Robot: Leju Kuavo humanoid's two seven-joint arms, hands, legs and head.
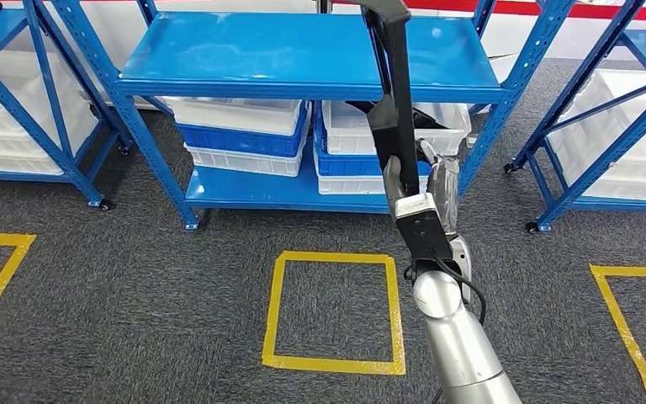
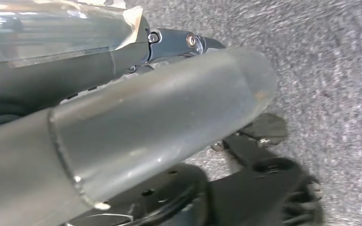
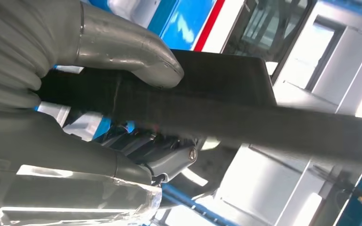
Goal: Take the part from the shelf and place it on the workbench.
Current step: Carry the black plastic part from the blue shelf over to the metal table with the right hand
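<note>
A long black flat part (image 1: 399,76) stands nearly upright in front of the blue shelf (image 1: 303,55), reaching past the top of the head view. My right hand (image 1: 425,189) grips its lower end, at the level of the shelf's bottom tier. In the right wrist view the grey thumb (image 3: 122,44) presses on the black part (image 3: 226,108) and the darker fingers close under it. My left hand (image 2: 146,122) hangs over the grey carpet with its thumb and fingers stretched out, and it holds nothing.
White bins (image 1: 235,114) and blue bins (image 1: 244,139) are stacked on the shelf's lower tier. More blue racks stand at the left (image 1: 17,84) and right (image 1: 614,109). A yellow taped square (image 1: 334,364) marks the carpet in front of me.
</note>
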